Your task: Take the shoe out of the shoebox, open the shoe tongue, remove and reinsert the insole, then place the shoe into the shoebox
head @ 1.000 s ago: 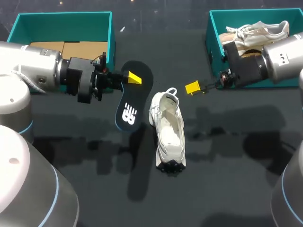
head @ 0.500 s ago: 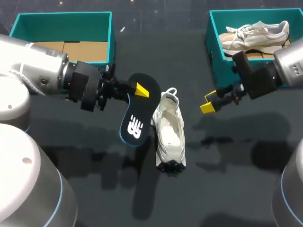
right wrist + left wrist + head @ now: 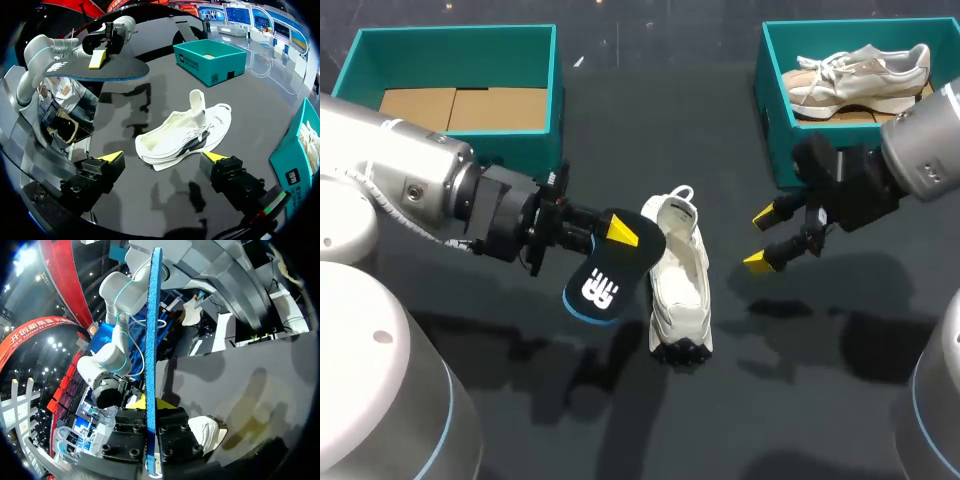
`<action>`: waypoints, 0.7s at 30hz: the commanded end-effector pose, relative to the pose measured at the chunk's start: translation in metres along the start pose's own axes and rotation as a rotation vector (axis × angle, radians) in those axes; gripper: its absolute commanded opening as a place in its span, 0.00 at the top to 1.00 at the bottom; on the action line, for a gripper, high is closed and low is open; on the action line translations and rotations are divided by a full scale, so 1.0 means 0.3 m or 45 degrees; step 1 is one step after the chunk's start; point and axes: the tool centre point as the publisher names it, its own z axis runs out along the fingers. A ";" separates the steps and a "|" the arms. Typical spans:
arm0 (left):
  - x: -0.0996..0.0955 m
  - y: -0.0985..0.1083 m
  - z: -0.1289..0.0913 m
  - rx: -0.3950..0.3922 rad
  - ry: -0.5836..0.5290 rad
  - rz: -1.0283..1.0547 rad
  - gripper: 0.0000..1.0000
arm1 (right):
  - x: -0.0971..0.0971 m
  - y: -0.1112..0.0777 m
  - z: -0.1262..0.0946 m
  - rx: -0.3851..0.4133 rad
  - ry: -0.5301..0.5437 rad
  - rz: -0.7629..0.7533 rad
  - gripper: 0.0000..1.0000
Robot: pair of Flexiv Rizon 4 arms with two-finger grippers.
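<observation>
At ten o'clock on the table stands a teal box (image 3: 455,38) with brown cardboard (image 3: 460,105) inside. My left claw (image 3: 617,232) is clenched on the dark insole (image 3: 610,272), held off the table at nine o'clock of the shoe (image 3: 680,285). The insole bears a white logo. The shoe lies mid-table, outside both boxes, toe toward twelve o'clock. My right claw (image 3: 760,239) hangs released at three o'clock of it. At two o'clock, a second teal box (image 3: 772,120) holds a pale shoe (image 3: 860,68).
</observation>
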 end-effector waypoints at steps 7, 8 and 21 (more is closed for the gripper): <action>0.013 -0.001 -0.013 -0.009 0.027 0.052 1.00 | 0.004 -0.011 0.038 0.118 -0.102 -0.069 0.00; 0.013 -0.001 -0.013 -0.009 0.027 0.052 1.00 | 0.004 -0.011 0.038 0.118 -0.102 -0.069 0.00; 0.142 -0.034 0.089 -0.014 0.066 -0.113 1.00 | -0.025 -0.097 0.175 0.112 -0.085 -0.283 0.00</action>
